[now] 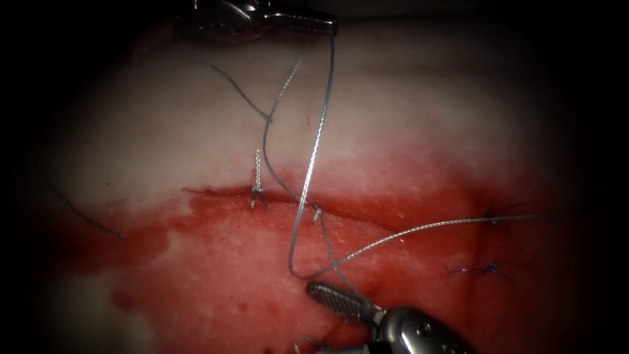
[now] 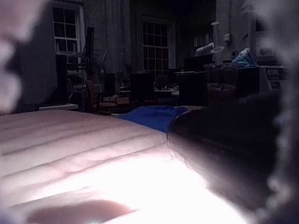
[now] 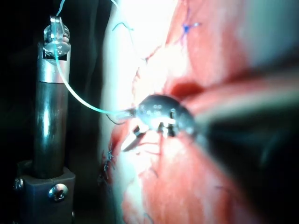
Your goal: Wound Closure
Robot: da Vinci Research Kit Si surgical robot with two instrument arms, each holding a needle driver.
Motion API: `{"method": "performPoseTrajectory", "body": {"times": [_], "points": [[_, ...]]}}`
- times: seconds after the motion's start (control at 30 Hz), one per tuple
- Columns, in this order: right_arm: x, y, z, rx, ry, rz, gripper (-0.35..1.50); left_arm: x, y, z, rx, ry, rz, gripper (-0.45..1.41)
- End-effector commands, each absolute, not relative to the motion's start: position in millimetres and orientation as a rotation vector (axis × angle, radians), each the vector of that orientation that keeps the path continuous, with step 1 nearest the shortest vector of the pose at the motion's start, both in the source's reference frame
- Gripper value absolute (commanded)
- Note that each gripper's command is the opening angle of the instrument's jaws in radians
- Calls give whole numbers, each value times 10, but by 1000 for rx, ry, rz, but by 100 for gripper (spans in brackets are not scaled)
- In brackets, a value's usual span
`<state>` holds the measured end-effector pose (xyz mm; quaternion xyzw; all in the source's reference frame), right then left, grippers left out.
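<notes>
a: red fluid [image 1: 216,262] covers the tissue [image 1: 406,118] below the cut [image 1: 367,211]; the surface above the cut is pale.

b: and the tools?

a: the left tool [image 1: 308,23] is well above the cut, its jaws clenched on the thread [image 1: 313,157]. the right tool [image 1: 337,298] is below the cut, jaws spread open, with the strand passing beside them.

b: the thread's path?

a: down from the left tool, across the cut, looping just above the right tool's tip, then off rightward toward two dark finished stitches [image 1: 490,269]. a knot [image 1: 268,118] sits above the cut.

b: the needle?

a: i cannot pick it out.
</notes>
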<state>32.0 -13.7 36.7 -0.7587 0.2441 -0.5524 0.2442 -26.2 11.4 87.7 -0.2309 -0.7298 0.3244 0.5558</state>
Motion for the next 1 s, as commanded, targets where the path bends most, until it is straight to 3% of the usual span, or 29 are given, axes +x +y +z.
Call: {"method": "performPoseTrajectory", "body": {"times": [0.03,0.2,0.47,0.53,0.6,0.7,0.83,0.87,0.9,0.93,1.0], "points": [[327,-127,360,-2081,661,-1503,109,-262,128,868,-555,-1720,772,-45],[325,-126,359,-2080,663,-1502,111,-254,122,874,-581,-1741,828,-45],[304,-116,350,-2053,655,-1486,106,-193,136,857,-617,-1840,1107,-45],[295,-111,348,-2036,643,-1479,109,-177,147,859,-664,-1788,1168,-45],[281,-105,346,-2025,638,-1475,125,-154,159,866,-640,-1739,1201,-45],[274,-99,346,-2008,616,-1471,114,-145,159,872,-619,-1713,1230,-45],[265,-85,356,-1894,486,-1445,79,-145,150,892,-609,-1684,1273,-45],[265,-81,363,-1843,453,-1448,56,-150,142,901,-601,-1698,1295,-45],[265,-79,368,-1807,439,-1466,0,-155,138,905,-598,-1703,1307,-45],[266,-77,372,-1768,447,-1470,-35,-159,135,908,-596,-1707,1315,-45],[268,-72,384,-1637,547,-1447,-35,-170,123,915,-563,-1740,1341,-45]]}}
